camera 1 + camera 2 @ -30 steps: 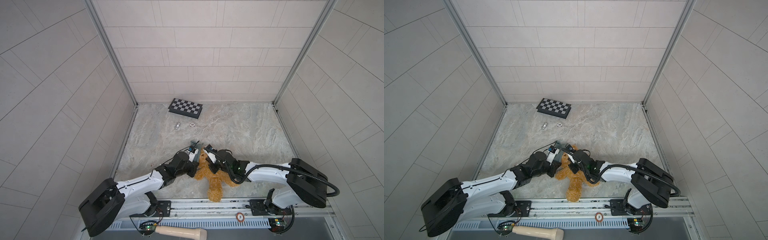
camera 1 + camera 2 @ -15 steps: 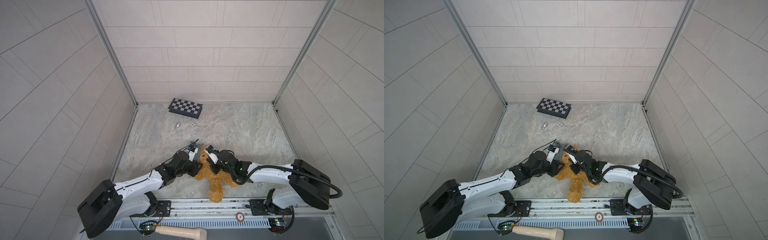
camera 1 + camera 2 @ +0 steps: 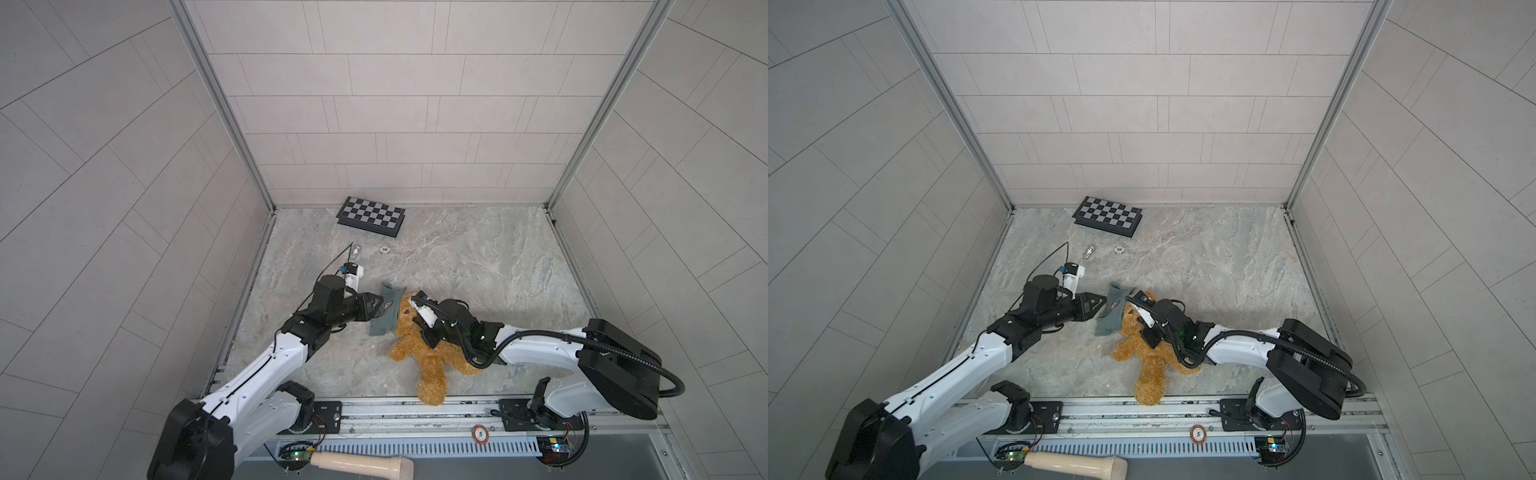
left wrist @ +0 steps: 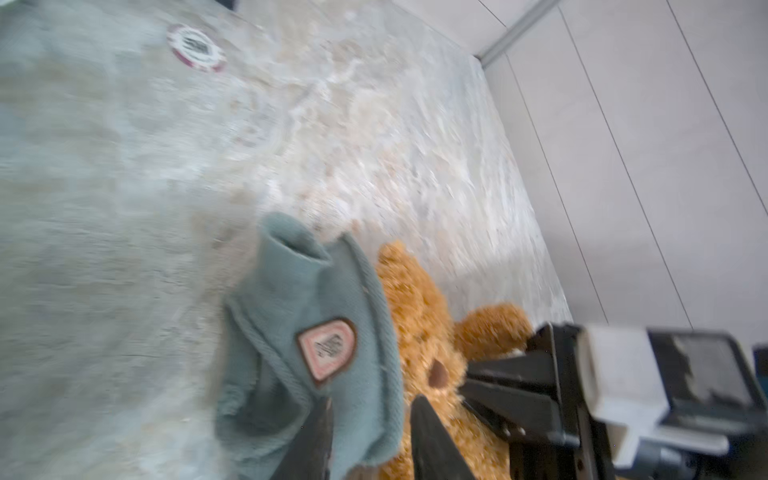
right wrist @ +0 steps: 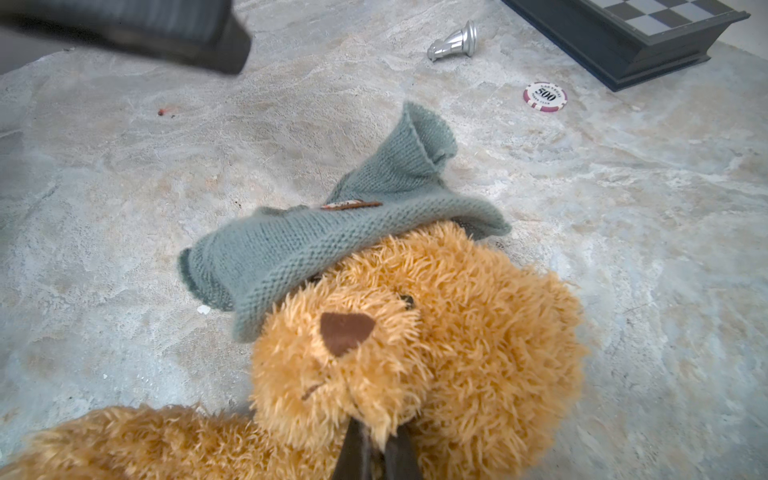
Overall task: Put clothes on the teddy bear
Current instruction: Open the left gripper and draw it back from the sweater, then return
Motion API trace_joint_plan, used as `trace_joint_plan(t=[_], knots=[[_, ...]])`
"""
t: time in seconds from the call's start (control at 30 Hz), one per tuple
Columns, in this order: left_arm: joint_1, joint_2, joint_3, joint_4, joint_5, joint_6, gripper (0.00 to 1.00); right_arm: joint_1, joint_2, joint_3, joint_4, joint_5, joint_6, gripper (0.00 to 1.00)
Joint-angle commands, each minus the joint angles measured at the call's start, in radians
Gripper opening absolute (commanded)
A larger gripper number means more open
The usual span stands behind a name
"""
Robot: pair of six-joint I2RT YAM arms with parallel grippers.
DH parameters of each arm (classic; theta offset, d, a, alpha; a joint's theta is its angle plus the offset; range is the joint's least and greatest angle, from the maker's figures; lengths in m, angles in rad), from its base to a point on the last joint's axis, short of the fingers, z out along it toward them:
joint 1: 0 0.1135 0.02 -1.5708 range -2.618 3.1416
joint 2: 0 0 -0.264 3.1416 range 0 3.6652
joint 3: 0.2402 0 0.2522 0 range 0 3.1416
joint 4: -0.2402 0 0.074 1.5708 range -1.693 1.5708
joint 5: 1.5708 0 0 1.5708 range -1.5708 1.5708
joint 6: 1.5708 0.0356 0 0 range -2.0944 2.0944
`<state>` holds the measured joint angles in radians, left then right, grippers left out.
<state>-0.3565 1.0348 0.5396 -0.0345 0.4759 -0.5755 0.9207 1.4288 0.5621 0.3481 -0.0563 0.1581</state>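
The teddy bear [image 3: 432, 357] [image 3: 1150, 370] lies on its back near the front edge of the stone floor, one leg over the rail. A grey-green knitted sweater [image 3: 386, 309] [image 5: 332, 245] with a pink badge is draped over the top of its head [image 5: 415, 353]. My left gripper [image 4: 372, 405] [image 3: 380, 305] stands part open, its fingers straddling the sweater's [image 4: 316, 311] hem. My right gripper [image 5: 376, 432] [image 3: 429, 334] is shut on a tuft of fur under the bear's chin.
A folded chessboard [image 3: 371, 216] lies by the back wall. In front of it are a silver chess piece [image 3: 355, 250] and a poker chip [image 3: 385, 249]. Tiled walls close in both sides. A wooden handle [image 3: 361, 461] lies beyond the front rail.
My left gripper was shut, opened and pulled back to the left of the bear's head, and now narrows around the sweater hem. The right gripper has kept its hold.
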Motion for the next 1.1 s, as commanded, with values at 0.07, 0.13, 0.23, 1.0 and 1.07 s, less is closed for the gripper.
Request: trace_joint_plan(t=[0.07,0.13,0.23,1.0,1.07], knots=[[0.132,0.228,0.051,-0.021,0.13,-0.047,0.1,-0.003,0.018,-0.03,-0.064,-0.03,-0.018,0.0],[0.132,0.292,0.073,0.01,0.16,-0.063,0.06,-0.005,0.012,-0.032,-0.07,-0.031,-0.018,0.0],[0.123,0.36,0.099,0.025,0.21,-0.062,0.01,-0.008,0.013,-0.03,-0.075,-0.033,-0.018,0.0],[0.061,0.511,0.057,0.131,0.285,-0.093,0.1,-0.011,0.043,-0.01,-0.061,-0.05,-0.01,0.0],[0.06,0.501,0.042,0.149,0.287,-0.104,0.13,-0.011,0.036,-0.01,-0.064,-0.047,-0.014,0.0]])
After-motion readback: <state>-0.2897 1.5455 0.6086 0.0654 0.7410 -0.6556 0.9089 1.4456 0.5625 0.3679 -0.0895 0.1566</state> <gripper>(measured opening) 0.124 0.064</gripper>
